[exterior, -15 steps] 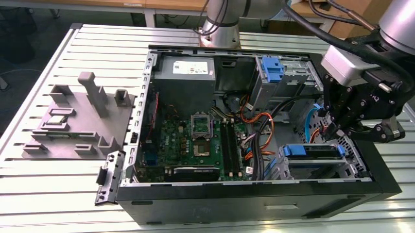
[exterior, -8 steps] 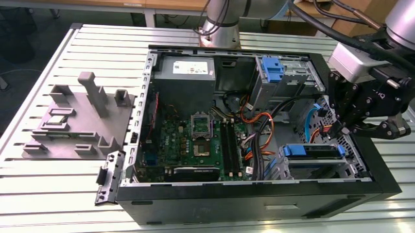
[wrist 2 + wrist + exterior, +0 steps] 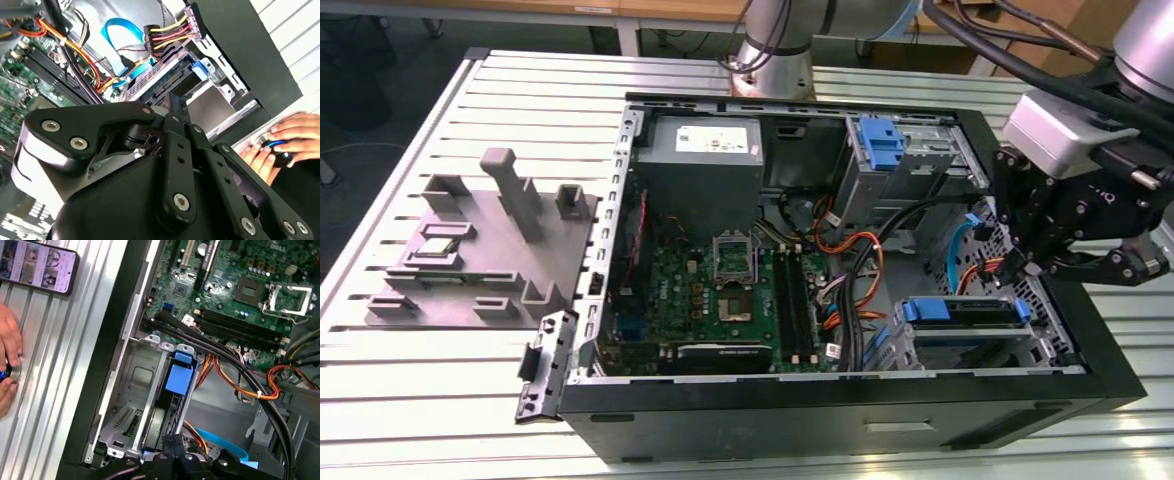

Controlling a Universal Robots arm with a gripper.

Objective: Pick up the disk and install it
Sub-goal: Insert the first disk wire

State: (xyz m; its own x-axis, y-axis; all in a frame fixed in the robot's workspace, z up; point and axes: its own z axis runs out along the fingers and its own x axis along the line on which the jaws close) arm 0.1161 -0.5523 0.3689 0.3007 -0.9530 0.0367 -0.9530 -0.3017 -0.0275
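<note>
The disk (image 3: 963, 312) sits in the bay inside the open computer case (image 3: 854, 420), the fixture block (image 3: 480, 250) on the exterior view's left

A slatted pale metal table (image 3: 427, 130) fills the scene; beyond its far edge, dark floor (image 3: 400, 25) and a wooden desk (image 3: 574, 8)

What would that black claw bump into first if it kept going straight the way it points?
Probably the disk in its blue carrier, seated in the metal drive cage of the computer case. The claw points right at it, though depth is hard to judge.
</note>
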